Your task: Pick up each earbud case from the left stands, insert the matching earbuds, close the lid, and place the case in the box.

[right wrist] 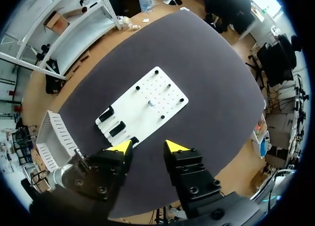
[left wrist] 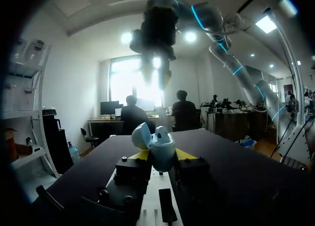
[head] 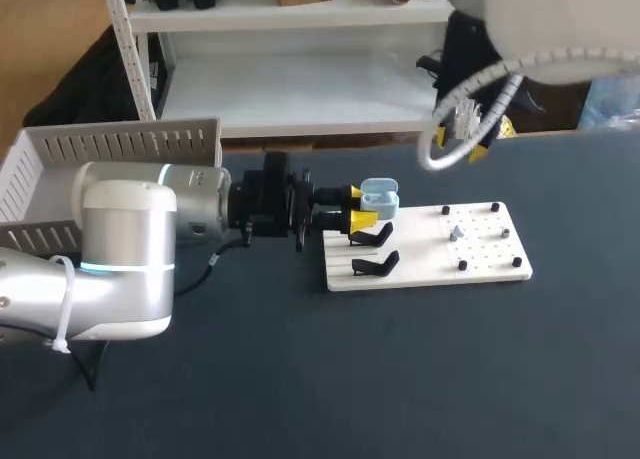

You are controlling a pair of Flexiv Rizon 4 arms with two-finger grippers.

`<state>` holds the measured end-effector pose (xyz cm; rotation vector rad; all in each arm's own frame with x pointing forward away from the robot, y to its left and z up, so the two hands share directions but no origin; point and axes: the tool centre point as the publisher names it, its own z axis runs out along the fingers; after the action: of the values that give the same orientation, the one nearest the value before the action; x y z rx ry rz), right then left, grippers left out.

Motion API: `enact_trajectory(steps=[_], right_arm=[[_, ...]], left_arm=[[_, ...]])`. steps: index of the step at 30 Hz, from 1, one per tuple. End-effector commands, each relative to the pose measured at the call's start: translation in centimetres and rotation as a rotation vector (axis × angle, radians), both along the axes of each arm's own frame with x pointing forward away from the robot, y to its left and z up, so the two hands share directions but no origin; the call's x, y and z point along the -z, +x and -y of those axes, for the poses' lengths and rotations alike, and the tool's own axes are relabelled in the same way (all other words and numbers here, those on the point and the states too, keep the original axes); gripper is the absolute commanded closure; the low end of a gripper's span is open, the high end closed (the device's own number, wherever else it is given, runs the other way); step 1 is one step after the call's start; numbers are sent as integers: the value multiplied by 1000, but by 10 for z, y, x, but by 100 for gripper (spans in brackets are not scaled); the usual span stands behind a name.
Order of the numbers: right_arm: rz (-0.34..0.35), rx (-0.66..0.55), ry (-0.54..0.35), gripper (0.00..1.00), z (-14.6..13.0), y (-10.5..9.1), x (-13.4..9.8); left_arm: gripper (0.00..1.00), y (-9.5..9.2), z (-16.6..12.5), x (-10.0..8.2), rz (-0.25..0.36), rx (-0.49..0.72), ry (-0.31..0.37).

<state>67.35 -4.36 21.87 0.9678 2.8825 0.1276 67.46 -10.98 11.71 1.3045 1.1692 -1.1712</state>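
Note:
A light blue earbud case (head: 379, 197) with its lid open is held just above the far-left corner of the white board (head: 480, 254); my left gripper (head: 358, 208) is shut on it. In the left wrist view the case (left wrist: 161, 150) sits between the yellow tips, its lid (left wrist: 141, 136) tilted back. One small pale earbud lies on the board's pegged part. Two black stands (head: 374, 251) on the board's left end are bare. My right gripper (right wrist: 147, 147) hangs open and empty high over the board (right wrist: 167, 90); it also shows above the table (head: 470, 139).
A white slatted box (head: 110, 154) stands at the left, behind my left arm, and shows again as the box (right wrist: 49, 140) in the right wrist view. Dark tabletop surrounds the board on all sides.

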Motion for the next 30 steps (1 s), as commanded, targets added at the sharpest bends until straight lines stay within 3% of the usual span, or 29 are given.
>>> enact_trajectory(steps=[1,10,23,30], right_arm=[[109,-31,169,58,9,0,20],[103,4,179,54,27,15,70],[90,53,227,50,40,28,120],[85,-47,249,36,30,23,134]], left_arm=[[100,0,0,1,1,-1,-3],[100,0,0,1,1,-1,-3],[100,0,0,1,1,-1,-3],[100,0,0,1,1,-1,-3]])
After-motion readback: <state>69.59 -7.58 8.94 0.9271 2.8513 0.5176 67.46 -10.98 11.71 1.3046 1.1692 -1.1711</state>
